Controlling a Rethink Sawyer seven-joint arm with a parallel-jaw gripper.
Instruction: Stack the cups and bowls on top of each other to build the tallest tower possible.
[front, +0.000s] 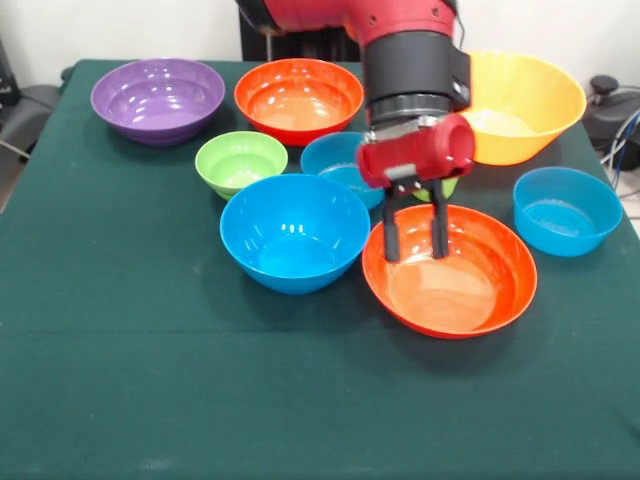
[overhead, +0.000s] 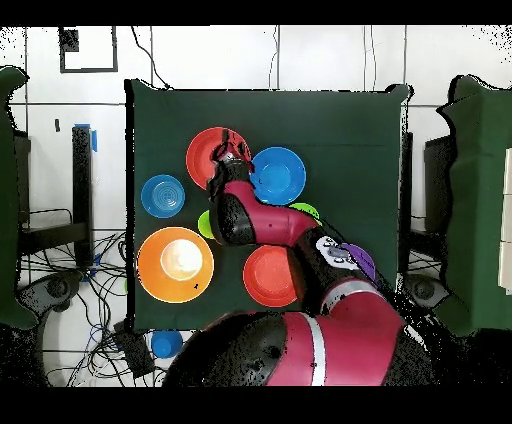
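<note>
From the front, my gripper (front: 416, 238) hangs with fingers parted and empty over the far rim of the red-orange bowl (front: 450, 272), lower right of centre. The big blue bowl (front: 294, 232) sits just left; bare green table (front: 150, 380) fills the bottom. From overhead, my gripper shows over the red-orange bowl; a blue bowl (overhead: 166, 343) lies off the table, lower left.

Nine bowls sit on the desk (front: 120, 380): three blue (front: 295, 232), two red-orange (front: 450, 270), one purple (front: 158, 98), two lime green (front: 241, 162); one big orange-yellow (front: 525, 105).
</note>
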